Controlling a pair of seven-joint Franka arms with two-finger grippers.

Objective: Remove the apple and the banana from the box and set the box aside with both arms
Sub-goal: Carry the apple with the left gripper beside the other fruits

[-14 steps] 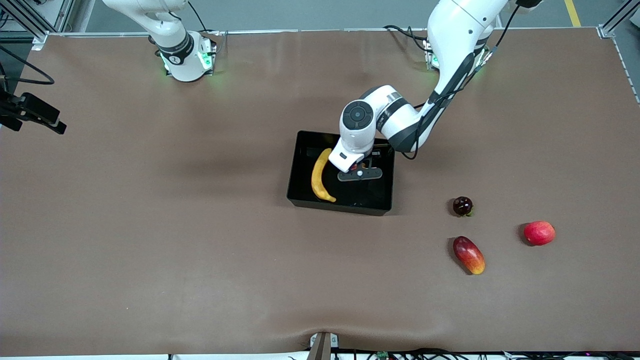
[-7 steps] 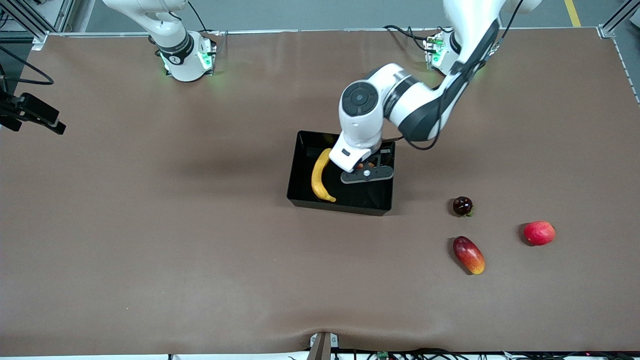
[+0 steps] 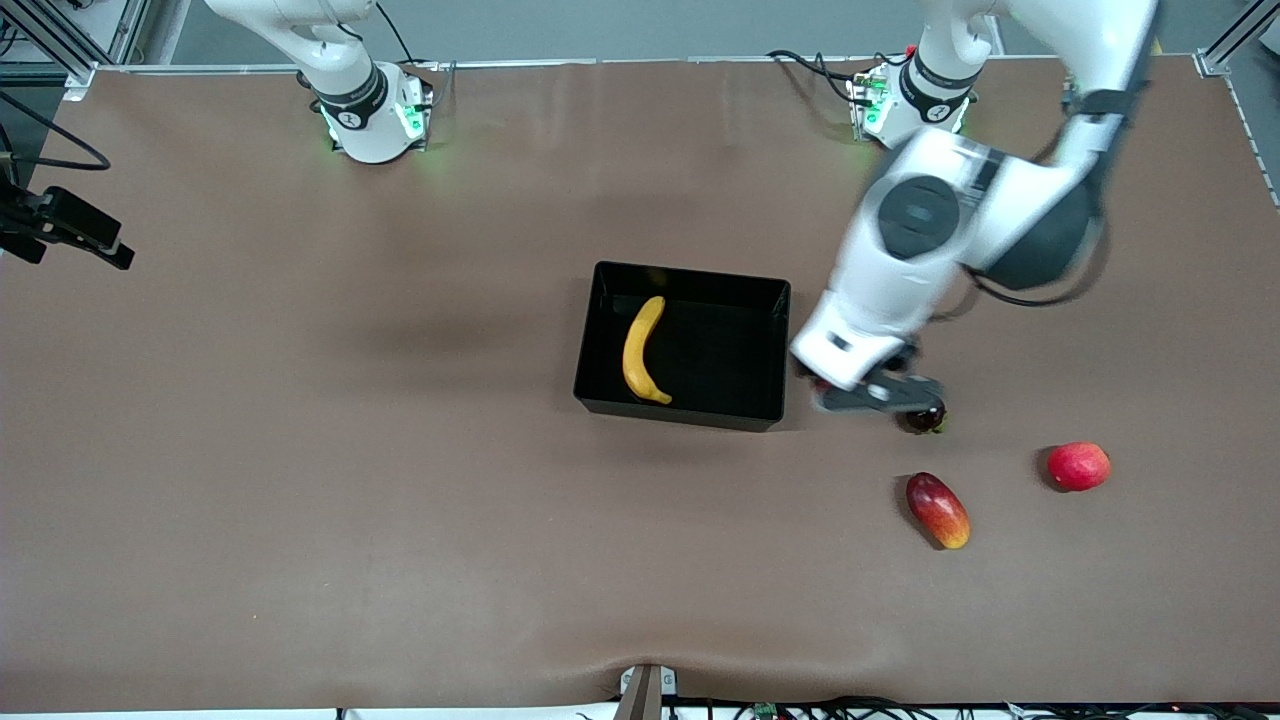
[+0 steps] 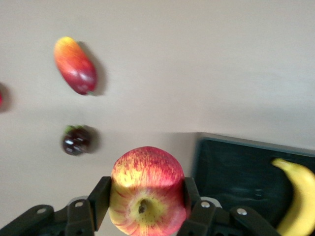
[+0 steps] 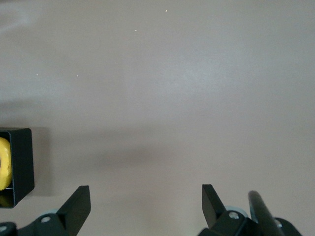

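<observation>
Brown tabletop (image 3: 300, 480) stretches wide under both arms, with the black box (image 3: 600, 345) near its middle. Clamped between the fingers (image 4: 98, 199) of the left gripper (image 3: 872, 394) is the apple (image 4: 146, 189), stem dimple toward the wrist camera; the fingers stand partly closed against its sides. This gripper hangs over bare cloth just beside the box wall at the left arm's end, with a small dark fruit (image 3: 925, 414) on the table off to one side of its tip, so the set-down spot probably needs to clear that fruit.

Only the banana (image 3: 641, 351) is left in the box, its long axis running between the box's farther and nearer walls, well apart from the apple-holding fingers.

Over empty tabletop the right gripper (image 5: 145, 202) waits, fingers spread wide and holding nothing; the box edge shows off to one side of them.

An oval red-and-yellow fruit (image 3: 937, 510) and a pinkish-red round fruit (image 3: 1078, 466) lie outside the box.
</observation>
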